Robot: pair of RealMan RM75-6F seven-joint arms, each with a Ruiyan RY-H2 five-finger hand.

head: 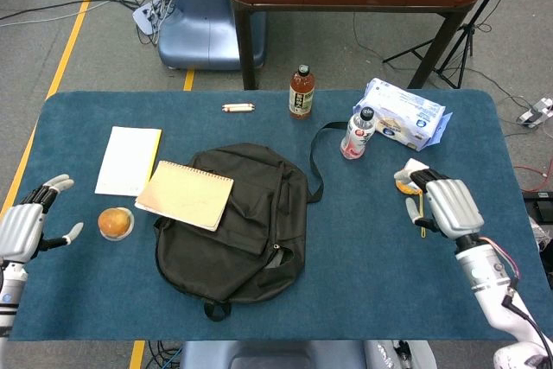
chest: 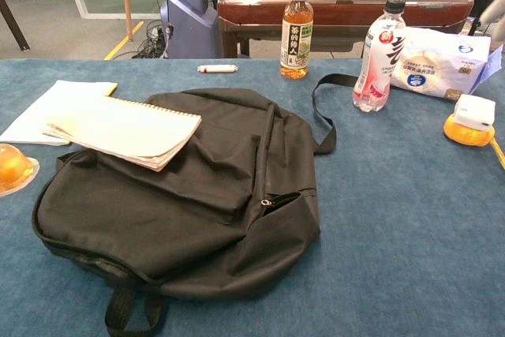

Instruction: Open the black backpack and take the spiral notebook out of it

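A tea bottle, pink drink bottle, tissue pack and white notepad rest on the blue table.
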